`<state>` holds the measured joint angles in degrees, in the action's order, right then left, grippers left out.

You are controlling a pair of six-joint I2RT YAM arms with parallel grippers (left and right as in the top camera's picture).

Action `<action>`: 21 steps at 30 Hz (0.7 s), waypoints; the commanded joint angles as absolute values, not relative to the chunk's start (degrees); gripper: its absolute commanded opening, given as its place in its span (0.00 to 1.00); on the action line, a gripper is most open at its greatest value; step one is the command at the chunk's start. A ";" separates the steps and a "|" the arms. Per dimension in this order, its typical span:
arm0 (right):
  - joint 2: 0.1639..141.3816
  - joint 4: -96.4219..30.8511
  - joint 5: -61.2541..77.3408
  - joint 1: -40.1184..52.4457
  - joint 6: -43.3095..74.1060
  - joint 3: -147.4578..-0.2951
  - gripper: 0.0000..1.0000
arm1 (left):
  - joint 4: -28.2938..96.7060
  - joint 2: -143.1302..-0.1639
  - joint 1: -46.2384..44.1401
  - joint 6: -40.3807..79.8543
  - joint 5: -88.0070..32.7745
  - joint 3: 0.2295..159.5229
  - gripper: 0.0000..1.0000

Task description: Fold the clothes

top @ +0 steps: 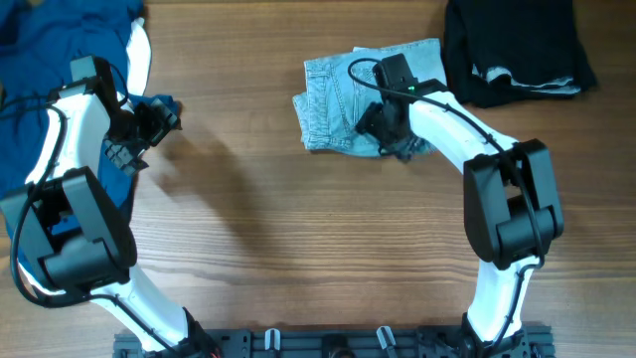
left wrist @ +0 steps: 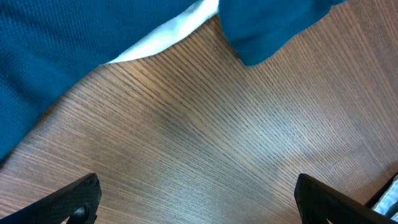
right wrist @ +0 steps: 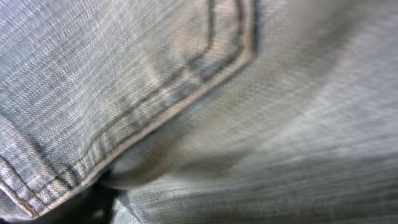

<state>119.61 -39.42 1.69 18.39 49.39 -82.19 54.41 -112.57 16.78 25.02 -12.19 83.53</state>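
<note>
robot lab bench, strewn with laundry
plain wood-grain table (top: 298,229) seen from straight above, left arm (top: 70,129) and right arm (top: 452,129) in white and black rising from a black mounting rail (top: 298,343) along the near edge; denim shorts (top: 328,94) folded toward the far side, a blue garment (top: 50,30) heaped at the far left corner, a black garment (top: 507,40) at the far right; room beyond the tabletop out of frame
</note>
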 commanded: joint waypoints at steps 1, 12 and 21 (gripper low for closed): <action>124.29 -33.98 -3.77 18.33 45.98 -79.96 0.58 | 54.48 -111.55 16.60 25.76 -11.88 84.33 1.00; 123.66 -27.00 -4.43 16.84 32.45 -80.73 0.04 | 55.07 -111.55 16.60 25.76 -11.88 84.33 1.00; 113.03 -36.25 13.50 8.34 18.76 -88.66 0.04 | 55.05 -111.55 16.60 25.76 -11.88 84.33 1.00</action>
